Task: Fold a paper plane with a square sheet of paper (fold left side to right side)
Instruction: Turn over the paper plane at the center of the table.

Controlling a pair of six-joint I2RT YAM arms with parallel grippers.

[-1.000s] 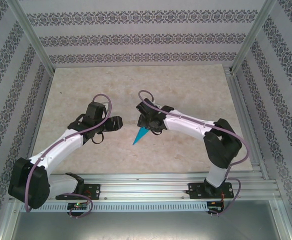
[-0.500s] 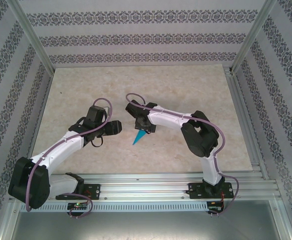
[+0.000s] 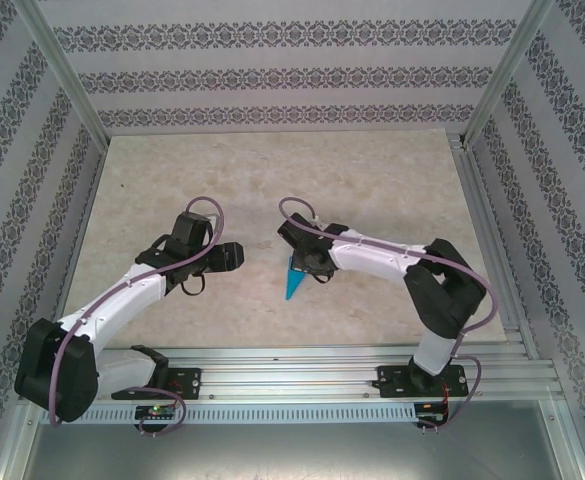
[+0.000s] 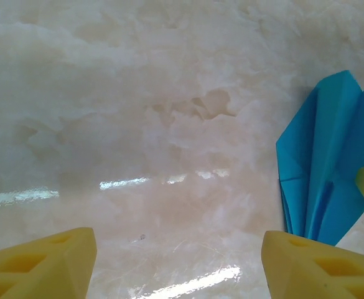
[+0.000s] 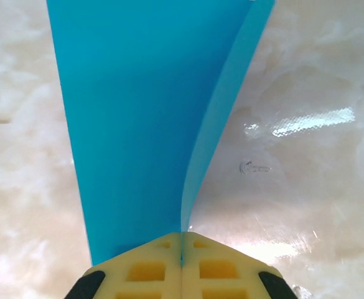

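The cyan-blue paper plane [image 3: 294, 279] is a narrow folded dart near the table's middle, its tip pointing toward the near edge. My right gripper [image 3: 303, 262] is shut on its upper end; in the right wrist view the paper [image 5: 138, 118] runs up from between the closed yellow fingertips [image 5: 182, 252]. My left gripper [image 3: 234, 254] stands open to the left of the plane, apart from it, with bare table between its yellow fingers [image 4: 45, 261]. In the left wrist view the folded paper [image 4: 328, 168] shows at the right edge.
A marbled beige tabletop [image 3: 272, 170] lies inside patterned walls, with metal frame posts at the corners. An aluminium rail [image 3: 302, 365] runs along the near edge where both arm bases sit.
My right gripper moved a little left without the plane, and the plane has since shifted right and nearer; its tip now points more straight toward the near edge. My left arm has barely moved.
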